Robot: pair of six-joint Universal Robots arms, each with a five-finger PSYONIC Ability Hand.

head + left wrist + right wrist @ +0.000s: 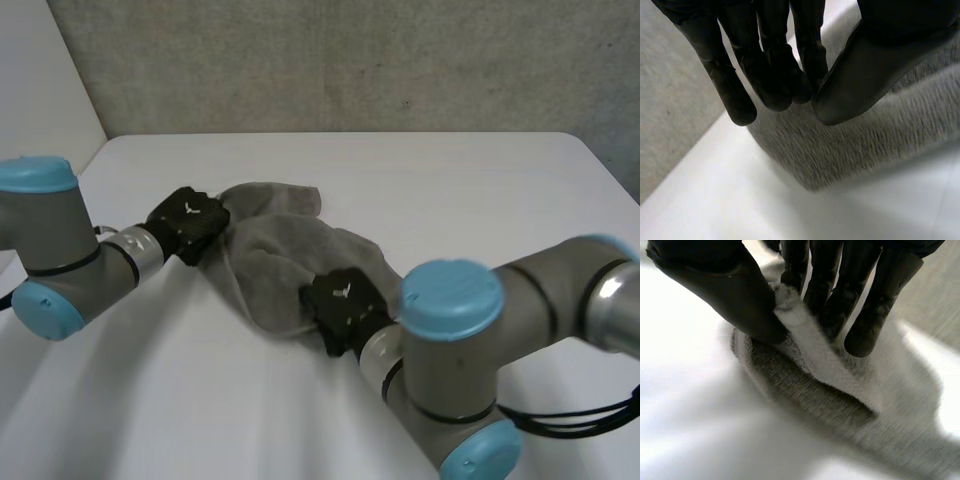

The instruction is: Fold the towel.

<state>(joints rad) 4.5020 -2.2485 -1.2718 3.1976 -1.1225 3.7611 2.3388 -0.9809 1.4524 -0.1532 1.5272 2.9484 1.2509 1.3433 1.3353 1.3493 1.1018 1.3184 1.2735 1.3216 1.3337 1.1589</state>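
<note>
A grey towel lies crumpled in the middle of the white table. My left hand is at the towel's left edge. In the left wrist view its fingers and thumb meet tip to tip right over the towel, pinching its edge. At the near edge of the towel is my right hand. In its own wrist view the thumb and fingers squeeze a raised fold of towel between them.
The table's far edge meets a grey wall. Bare table top stretches to the right of the towel and in front of it. My right arm reaches across the near right part of the table.
</note>
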